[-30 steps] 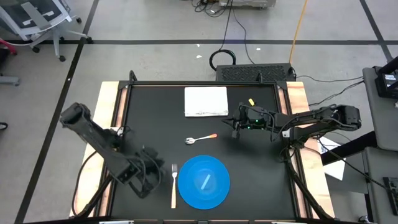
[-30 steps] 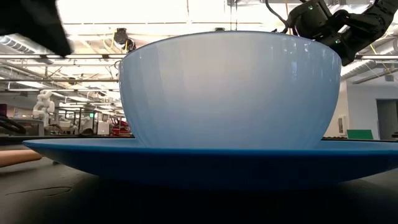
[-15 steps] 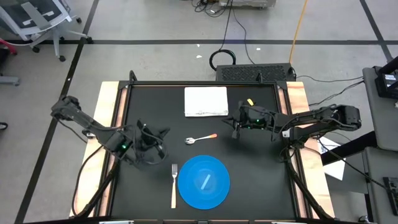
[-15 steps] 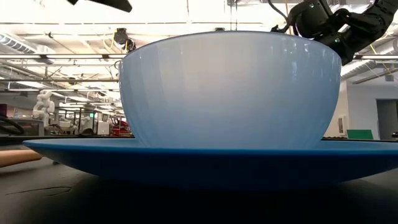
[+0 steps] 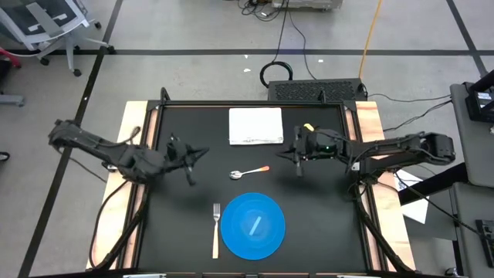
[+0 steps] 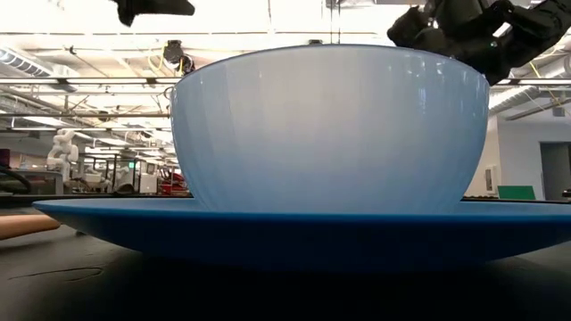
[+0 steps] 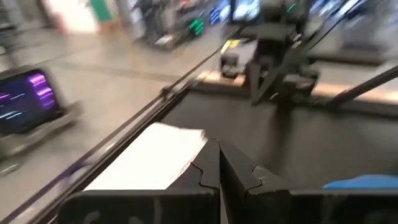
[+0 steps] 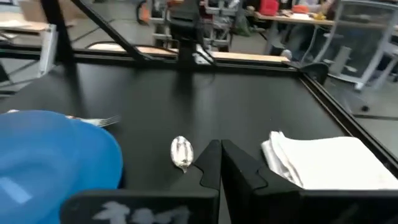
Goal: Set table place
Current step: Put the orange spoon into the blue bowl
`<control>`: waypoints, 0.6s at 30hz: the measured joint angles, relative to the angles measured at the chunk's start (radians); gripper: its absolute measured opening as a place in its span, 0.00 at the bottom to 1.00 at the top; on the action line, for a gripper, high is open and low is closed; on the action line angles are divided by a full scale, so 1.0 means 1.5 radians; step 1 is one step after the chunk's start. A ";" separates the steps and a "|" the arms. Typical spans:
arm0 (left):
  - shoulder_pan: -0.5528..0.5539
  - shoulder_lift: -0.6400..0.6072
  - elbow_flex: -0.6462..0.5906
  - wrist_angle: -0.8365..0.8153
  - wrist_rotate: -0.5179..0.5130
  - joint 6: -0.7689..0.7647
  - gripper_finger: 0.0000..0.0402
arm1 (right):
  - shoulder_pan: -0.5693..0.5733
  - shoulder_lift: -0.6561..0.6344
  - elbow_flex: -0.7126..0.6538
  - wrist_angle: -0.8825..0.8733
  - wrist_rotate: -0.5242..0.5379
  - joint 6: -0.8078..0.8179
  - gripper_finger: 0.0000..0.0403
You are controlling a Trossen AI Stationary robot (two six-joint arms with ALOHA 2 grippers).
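Roughly, spoon (image 5: 248, 172) lies crosswise, handle rightward.

Matt black top, glossy blue tableware

The table (image 5: 309, 224) is matt black with pale wood side strips; on it, a smooth blue plate (image 5: 272, 232), a translucent glossy bowl (image 6: 330, 125), a shiny metal spoon (image 5: 248, 172), and a white cloth-like napkin (image 5: 255, 125).

Grey floor (image 5: 193, 31) crossed by dark tape lines, a white office chair (image 5: 48, 23), black cables (image 5: 287, 38) trailing.
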 joint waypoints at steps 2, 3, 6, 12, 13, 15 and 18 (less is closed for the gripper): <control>0.043 -0.044 -0.066 0.109 0.073 0.041 0.00 | -0.001 -0.010 -0.015 0.019 -0.007 0.000 0.00; 0.064 -0.063 -0.097 0.152 0.100 0.053 0.00 | -0.003 -0.016 -0.026 0.032 -0.008 0.000 0.00; 0.134 -0.099 -0.161 0.209 0.160 0.057 0.00 | -0.019 -0.037 -0.056 0.078 -0.008 0.009 0.00; 0.239 -0.103 -0.210 0.217 0.301 0.052 0.00 | -0.054 -0.068 -0.096 0.091 -0.008 0.010 0.00; 0.250 -0.103 -0.217 0.221 0.316 0.054 0.00 | -0.060 -0.071 -0.100 0.091 -0.008 0.009 0.00; 0.273 -0.103 -0.234 0.229 0.334 0.055 0.00 | -0.071 -0.071 -0.109 0.091 -0.008 0.009 0.00; 0.313 -0.103 -0.259 0.235 0.357 0.039 0.00 | -0.091 -0.071 -0.118 0.090 -0.008 0.009 0.00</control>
